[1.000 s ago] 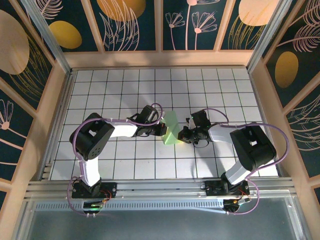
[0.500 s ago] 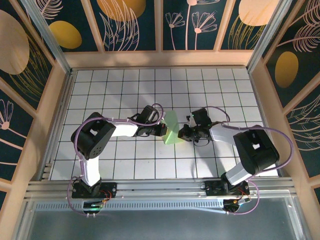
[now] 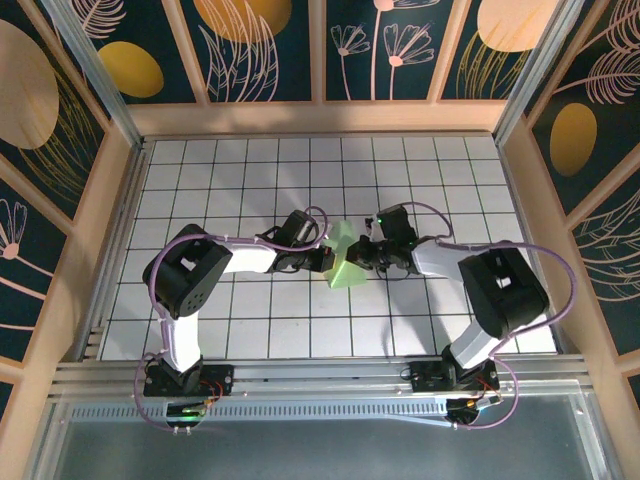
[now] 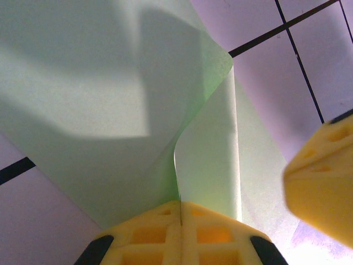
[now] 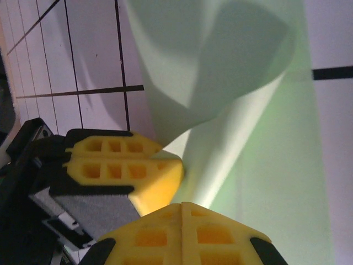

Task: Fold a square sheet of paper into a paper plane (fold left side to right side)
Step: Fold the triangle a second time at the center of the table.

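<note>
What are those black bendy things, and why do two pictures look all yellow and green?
Those are two robot arms, bolted at the near edge of a white tiled table. One picture looks down from above. The other two come from small cameras on each arm's wrist, so they see everything very close up. The yellow blocks at the bottom of those pictures are that arm's own fingers. On the table is a pale-green paper, curled up partway through a fold. The left gripper is shut, pinching the paper's edge. The right gripper is shut too, with its tips right at the paper. I can't tell whether it grips it.
</note>
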Motion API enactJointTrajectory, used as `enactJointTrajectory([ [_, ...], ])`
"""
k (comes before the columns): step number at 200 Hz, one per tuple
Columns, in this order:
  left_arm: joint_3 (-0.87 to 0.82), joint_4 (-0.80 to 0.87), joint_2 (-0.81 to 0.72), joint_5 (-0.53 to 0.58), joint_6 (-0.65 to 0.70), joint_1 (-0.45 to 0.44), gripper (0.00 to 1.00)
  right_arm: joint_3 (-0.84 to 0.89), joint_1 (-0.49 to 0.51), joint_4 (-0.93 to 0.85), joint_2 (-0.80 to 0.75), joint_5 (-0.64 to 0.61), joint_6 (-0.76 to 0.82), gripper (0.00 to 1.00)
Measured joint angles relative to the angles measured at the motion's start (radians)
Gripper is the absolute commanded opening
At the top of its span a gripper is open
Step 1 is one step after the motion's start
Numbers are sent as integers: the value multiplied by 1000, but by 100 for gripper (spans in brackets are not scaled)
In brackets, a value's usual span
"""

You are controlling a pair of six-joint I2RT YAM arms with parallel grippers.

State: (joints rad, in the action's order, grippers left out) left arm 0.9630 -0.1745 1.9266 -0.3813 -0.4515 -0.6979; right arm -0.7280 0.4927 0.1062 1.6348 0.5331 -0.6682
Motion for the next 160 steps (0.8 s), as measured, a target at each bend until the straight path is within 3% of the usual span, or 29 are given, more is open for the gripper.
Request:
enactJointTrajectory([
  [124, 20, 14, 10, -3, 3, 0, 0, -24, 18, 19, 90, -2, 1, 0],
  [160, 27, 18, 14, -3, 4, 0, 6, -24, 19, 6, 97, -21, 5, 0],
])
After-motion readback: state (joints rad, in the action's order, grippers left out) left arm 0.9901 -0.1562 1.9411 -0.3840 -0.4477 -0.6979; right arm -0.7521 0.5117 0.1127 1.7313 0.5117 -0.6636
